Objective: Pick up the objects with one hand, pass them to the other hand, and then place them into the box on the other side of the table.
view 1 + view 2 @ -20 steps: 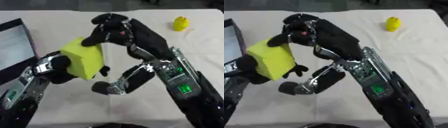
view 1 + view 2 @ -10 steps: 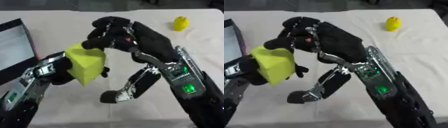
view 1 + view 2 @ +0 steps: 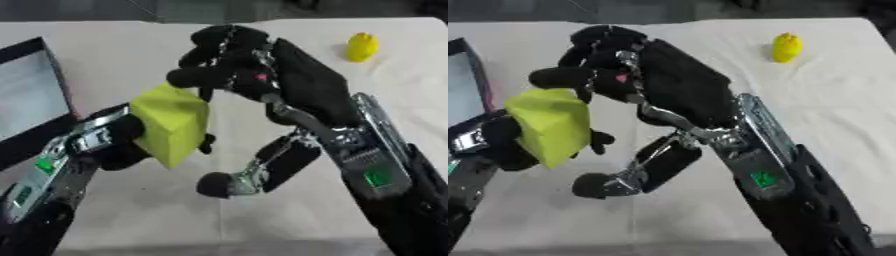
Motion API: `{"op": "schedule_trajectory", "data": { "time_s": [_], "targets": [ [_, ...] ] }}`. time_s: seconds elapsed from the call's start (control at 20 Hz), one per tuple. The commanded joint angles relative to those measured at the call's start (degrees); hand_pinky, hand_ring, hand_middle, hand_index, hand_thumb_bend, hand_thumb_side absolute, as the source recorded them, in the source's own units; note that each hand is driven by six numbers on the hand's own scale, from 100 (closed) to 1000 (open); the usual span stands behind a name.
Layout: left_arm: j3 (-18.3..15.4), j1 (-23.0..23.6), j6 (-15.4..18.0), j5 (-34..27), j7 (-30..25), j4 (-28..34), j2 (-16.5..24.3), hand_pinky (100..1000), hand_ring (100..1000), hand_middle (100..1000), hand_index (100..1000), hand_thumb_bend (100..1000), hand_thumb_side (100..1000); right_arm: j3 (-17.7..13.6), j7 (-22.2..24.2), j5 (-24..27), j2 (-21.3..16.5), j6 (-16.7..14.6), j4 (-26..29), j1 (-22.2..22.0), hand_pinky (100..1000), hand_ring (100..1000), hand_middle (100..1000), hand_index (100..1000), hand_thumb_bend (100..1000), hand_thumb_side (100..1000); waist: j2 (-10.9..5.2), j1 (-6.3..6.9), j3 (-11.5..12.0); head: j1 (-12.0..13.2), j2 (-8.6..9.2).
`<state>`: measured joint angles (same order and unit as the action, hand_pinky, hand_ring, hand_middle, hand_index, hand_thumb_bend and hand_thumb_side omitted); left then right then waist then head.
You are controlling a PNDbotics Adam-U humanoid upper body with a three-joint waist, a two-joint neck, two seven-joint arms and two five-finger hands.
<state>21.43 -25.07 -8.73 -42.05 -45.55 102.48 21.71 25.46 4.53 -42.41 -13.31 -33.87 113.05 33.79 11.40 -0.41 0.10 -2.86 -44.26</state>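
Yellow block (image 3: 172, 122), tilted, in left hand (image 3: 118, 145)

Over the last second the yellow-green block (image 3: 172, 122) has dropped lower and tilted in the left hand (image 3: 114, 142), which still grips it, while the right hand (image 3: 241, 67) has let go; its curled fingers now sit just above the block's top corner

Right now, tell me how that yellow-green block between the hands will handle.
The yellow-green block probably weighs little: the left hand holds it off the table from one side. Its flat faces suggest it will sit rather than roll. Its matte surface likely grips well. The right hand is above it.
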Motion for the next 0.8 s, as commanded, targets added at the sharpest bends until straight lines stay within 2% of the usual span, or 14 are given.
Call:
{"op": "schedule_trajectory", "data": {
  "time_s": [0.05, 0.55, 0.8],
  "targets": [
    [-1.22, -0.26, -0.07, -0.40, 1.05, 0.07, 0.33, 1000, 745, 518, 737, 100, 554, -0.92, -2.36, -1.04, 0.19, 0.48, 1.54, 0.73, 844, 741, 754, 887, 432, 581, -0.93, 0.13, 0.07, 0.16, 0.14],
    [-5.22, 0.24, 1.04, -2.41, 5.62, -0.87, -0.23, 1000, 742, 518, 735, 100, 555, -5.28, -15.75, -7.59, 1.12, 4.39, 1.55, 0.19, 839, 742, 753, 883, 427, 583, -1.06, 0.17, -0.06, 0.63, 0.14],
    [-9.48, 0.74, 3.20, -2.12, 9.52, -2.44, 0.98, 1000, 744, 518, 736, 100, 549, -7.48, -20.75, -9.83, 0.92, 7.16, 1.55, -0.69, 840, 733, 744, 882, 421, 583, -1.24, 0.13, -0.16, 1.03, 0.14]
  ]
}}
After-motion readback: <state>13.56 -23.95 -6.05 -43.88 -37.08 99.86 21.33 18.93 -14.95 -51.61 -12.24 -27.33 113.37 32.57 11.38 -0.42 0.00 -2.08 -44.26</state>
